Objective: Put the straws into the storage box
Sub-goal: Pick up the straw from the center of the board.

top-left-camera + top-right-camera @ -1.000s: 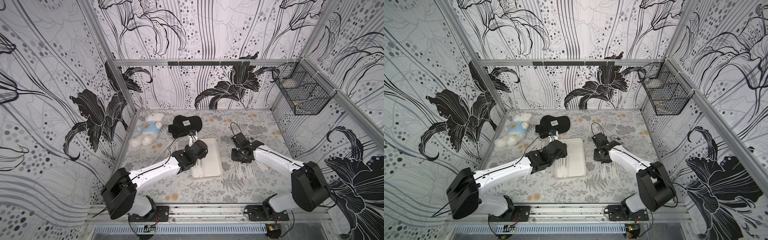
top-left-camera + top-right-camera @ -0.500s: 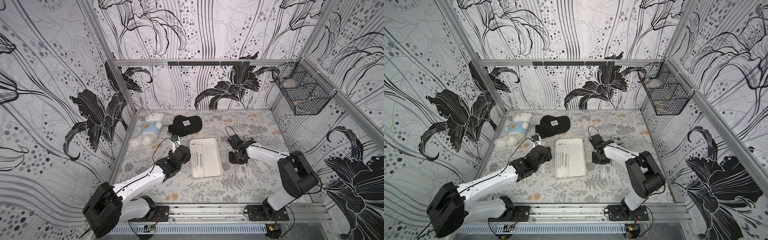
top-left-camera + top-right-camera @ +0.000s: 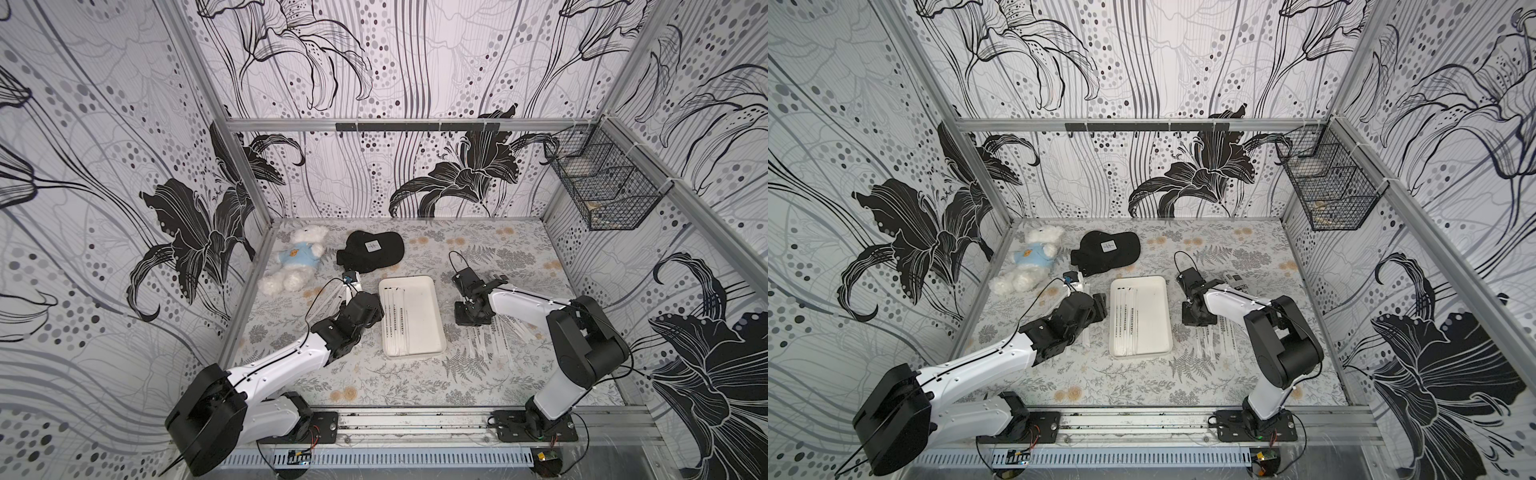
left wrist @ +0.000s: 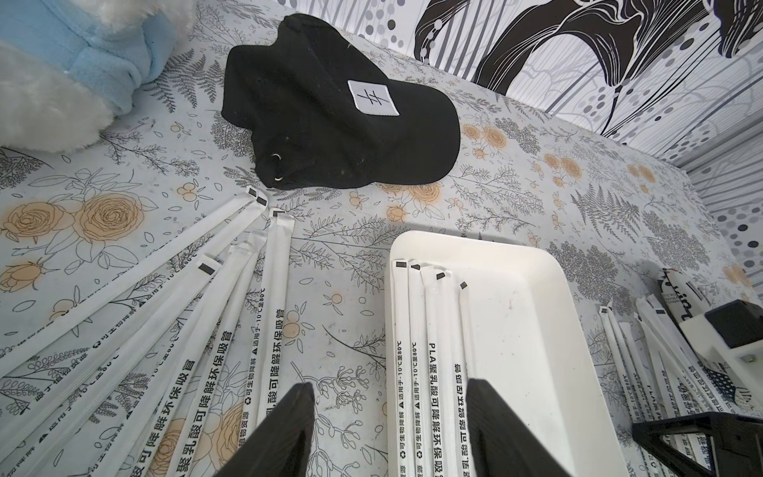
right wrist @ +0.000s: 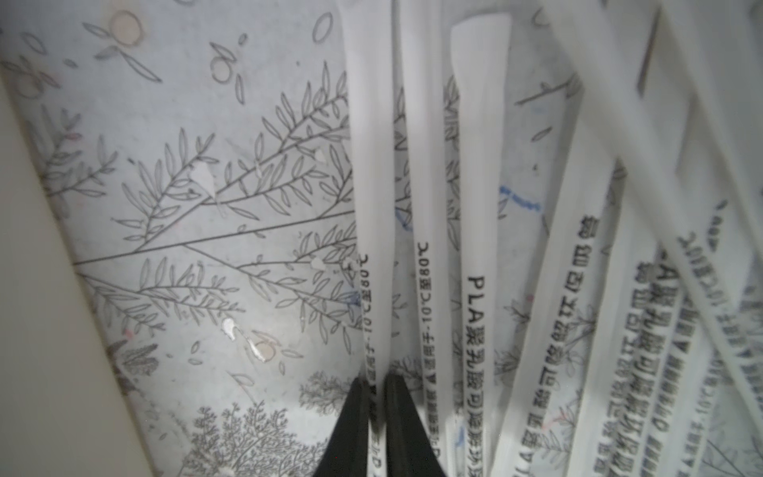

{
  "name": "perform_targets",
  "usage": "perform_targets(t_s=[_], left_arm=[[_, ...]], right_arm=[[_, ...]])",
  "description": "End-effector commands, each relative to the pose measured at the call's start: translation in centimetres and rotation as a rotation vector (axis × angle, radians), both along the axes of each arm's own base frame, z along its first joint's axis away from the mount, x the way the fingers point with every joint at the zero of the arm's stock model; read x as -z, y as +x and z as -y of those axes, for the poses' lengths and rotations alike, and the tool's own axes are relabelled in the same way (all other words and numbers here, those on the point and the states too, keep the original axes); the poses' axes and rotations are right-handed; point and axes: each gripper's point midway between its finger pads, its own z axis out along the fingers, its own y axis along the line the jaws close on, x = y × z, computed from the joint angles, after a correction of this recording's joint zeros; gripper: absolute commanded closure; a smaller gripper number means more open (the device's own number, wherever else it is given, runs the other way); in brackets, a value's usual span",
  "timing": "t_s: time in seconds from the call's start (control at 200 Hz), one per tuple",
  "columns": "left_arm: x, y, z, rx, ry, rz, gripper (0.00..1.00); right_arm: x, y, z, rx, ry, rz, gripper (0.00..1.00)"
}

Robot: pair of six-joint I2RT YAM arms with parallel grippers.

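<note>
Holding only a few straws (image 4: 429, 330), the box (image 4: 516, 330) leaves many loose on the table; the right gripper (image 5: 376, 382) pinches one straw (image 5: 371, 206), and the left gripper (image 4: 390, 394) is spread and empty.

The floral-print bench (image 3: 415, 386) carries a white teddy bear (image 3: 297, 259) in its far left corner, a black cap (image 3: 372, 251) beside it, the storage box (image 3: 419, 303) mid-bench, straws (image 4: 276, 289) fanned flat either side, and a short printed tube (image 3: 1235, 280) rightward.
</note>
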Motion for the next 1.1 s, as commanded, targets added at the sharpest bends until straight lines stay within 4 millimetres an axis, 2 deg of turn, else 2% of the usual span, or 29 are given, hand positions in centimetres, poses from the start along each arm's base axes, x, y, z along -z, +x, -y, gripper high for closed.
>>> perform_targets(t_s=[0.0, 0.07, 0.215, 0.3, 0.381, 0.491, 0.571, 0.586, 0.691, 0.786, 0.996, 1.097], left_arm=[[0.3, 0.1, -0.2, -0.016, -0.026, 0.008, 0.36], [0.9, 0.1, -0.4, -0.032, -0.039, 0.004, 0.36], [4.0, 0.1, -1.7, -0.064, -0.174, -0.074, 0.37], [3.9, 0.1, -2.1, -0.076, -0.186, -0.069, 0.38], [3.4, 0.2, -2.6, -0.088, -0.151, -0.061, 0.38], [2.9, 0.4, -3.2, -0.095, -0.104, -0.054, 0.38], [2.8, 0.3, -3.8, -0.115, -0.091, -0.06, 0.38], [2.8, 0.2, -3.9, -0.12, -0.09, -0.062, 0.38], [3.3, -0.1, -4.4, -0.136, -0.082, -0.082, 0.38], [3.8, -0.4, -4.5, -0.137, -0.079, -0.093, 0.38], [4.5, -0.4, -4.2, -0.132, -0.095, -0.105, 0.38], [4.4, -0.2, -4.0, -0.127, -0.093, -0.108, 0.39]], right_arm=[[-1.0, -0.6, -0.4, -0.013, 0.027, 0.002, 0.88], [-1.8, -0.6, -0.8, -0.012, 0.056, 0.009, 0.88], [-4.5, -0.3, -2.1, -0.005, 0.122, 0.042, 0.88], [-6.9, 0.1, -3.5, -0.012, 0.141, 0.09, 0.89], [-8.8, 0.4, -5.7, 0.002, 0.159, 0.15, 0.89], [-10.2, 1.2, -10.4, 0.015, 0.243, 0.222, 0.89], [-10.0, 2.0, -13.8, 0.0, 0.292, 0.234, 0.89], [-9.0, 2.0, -14.4, -0.008, 0.283, 0.215, 0.89], [-6.6, 2.2, -16.8, -0.039, 0.268, 0.175, 0.9], [-4.6, 1.7, -17.6, -0.058, 0.258, 0.138, 0.9], [-2.7, 0.9, -18.4, -0.091, 0.258, 0.082, 0.89], [-1.6, 0.6, -18.1, -0.086, 0.238, 0.056, 0.89]])
